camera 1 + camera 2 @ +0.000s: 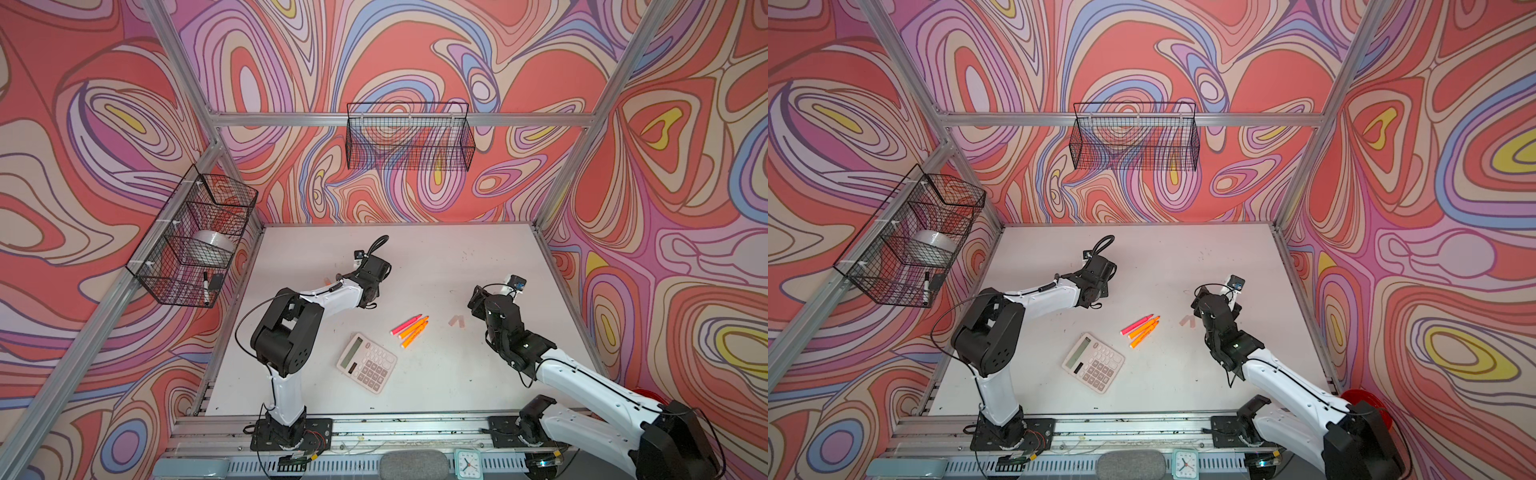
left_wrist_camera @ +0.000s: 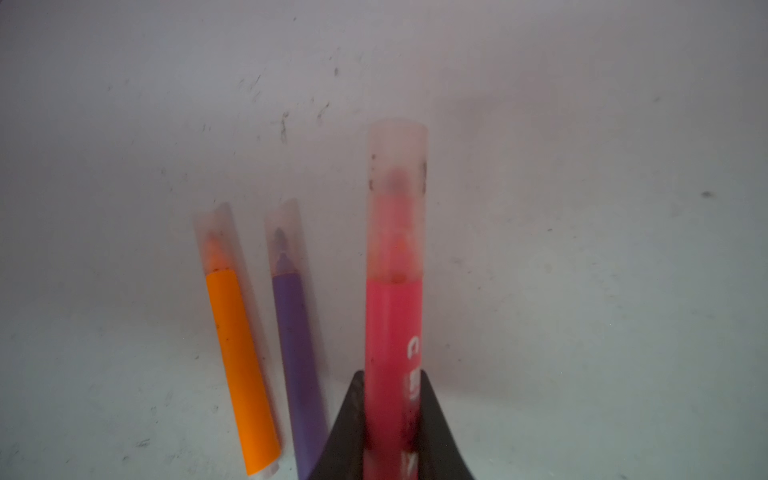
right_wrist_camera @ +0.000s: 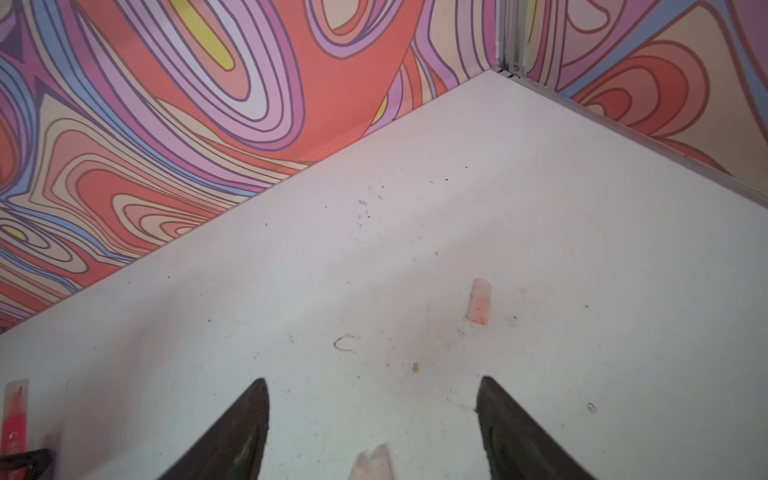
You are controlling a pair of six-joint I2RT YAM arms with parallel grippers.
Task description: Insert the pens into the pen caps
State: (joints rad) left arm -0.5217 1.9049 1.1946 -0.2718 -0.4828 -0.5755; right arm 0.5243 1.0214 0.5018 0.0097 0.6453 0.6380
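Fingers of the left gripper pinch a capped pink pen over the table, beside a capped orange pen and a capped purple pen lying there. I judge this pen is finished and due to be set down. The right gripper stands wide and empty over two caps lying together, with a third cap farther off. Three bare pens (one pink, two orange) lie mid-table. Next: release, then close on one cap without nudging its neighbour.

Calculator on my table; beyond it, back basket; left of it, side basket holding tape roll and marker
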